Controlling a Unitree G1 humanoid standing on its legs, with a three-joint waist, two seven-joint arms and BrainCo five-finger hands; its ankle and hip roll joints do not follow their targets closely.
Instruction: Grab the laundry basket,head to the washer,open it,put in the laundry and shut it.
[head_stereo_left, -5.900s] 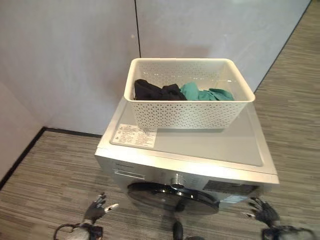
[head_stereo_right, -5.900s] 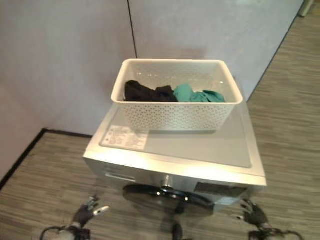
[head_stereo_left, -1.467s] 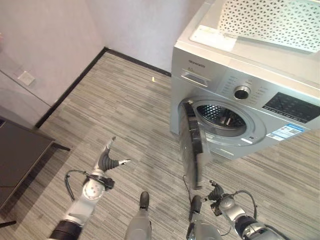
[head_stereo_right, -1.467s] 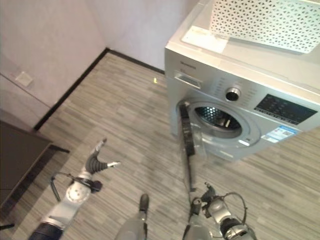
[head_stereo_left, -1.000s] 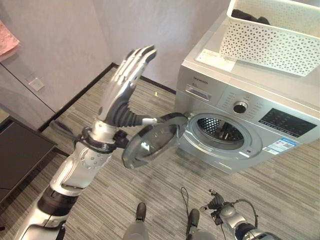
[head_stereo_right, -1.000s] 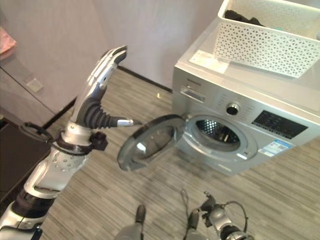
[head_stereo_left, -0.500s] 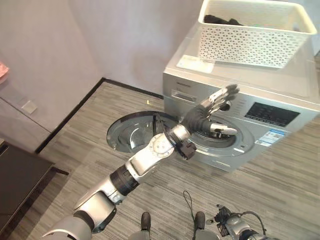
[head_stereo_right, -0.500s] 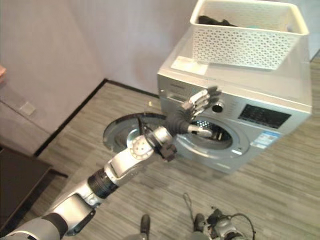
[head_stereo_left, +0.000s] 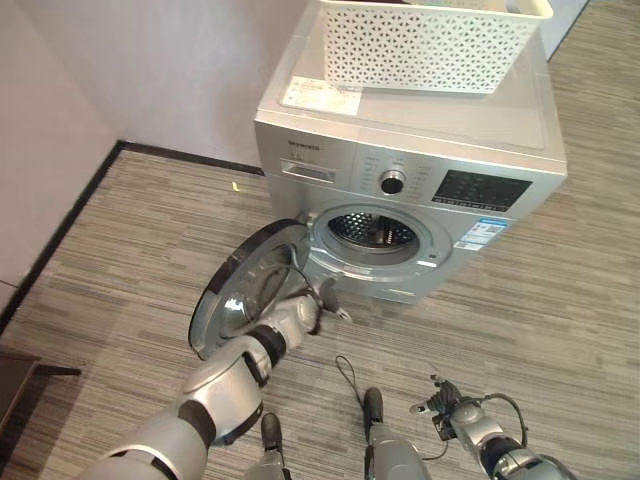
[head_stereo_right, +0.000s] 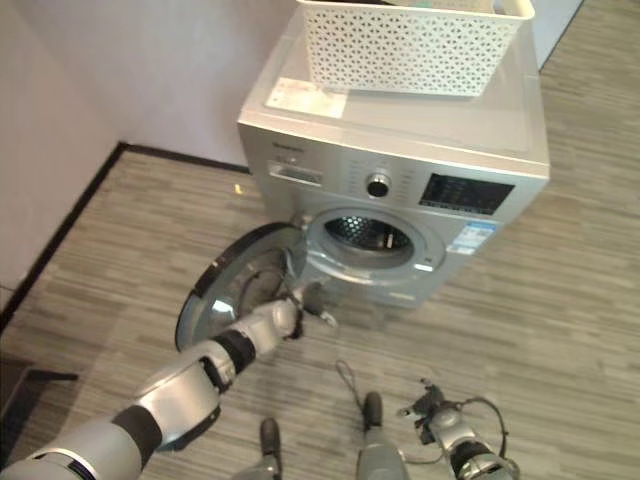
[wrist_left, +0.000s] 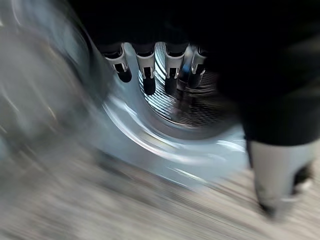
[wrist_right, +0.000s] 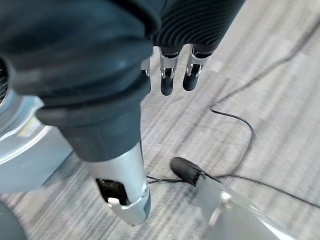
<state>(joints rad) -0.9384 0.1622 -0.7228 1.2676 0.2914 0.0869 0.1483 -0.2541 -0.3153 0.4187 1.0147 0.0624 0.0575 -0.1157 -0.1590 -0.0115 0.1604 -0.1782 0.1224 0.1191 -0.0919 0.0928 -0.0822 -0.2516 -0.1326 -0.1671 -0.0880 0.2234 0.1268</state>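
The fingers (wrist_left: 150, 75) of the left hand (head_stereo_left: 312, 305) hang straight and relaxed, holding nothing, low in front of the washer (head_stereo_left: 420, 190) between its open drum mouth (head_stereo_left: 372, 232) and the swung-out door (head_stereo_left: 245, 290). The laundry basket (head_stereo_left: 420, 45) sits on top of the washer, above and behind that hand, its long axis running along the washer's width. The right hand (head_stereo_left: 445, 405) hangs well above the floor, in front of the washer's right side, fingers loose and empty. Judged from this, the left hand is nearer the basket and must rise to reach the laundry.
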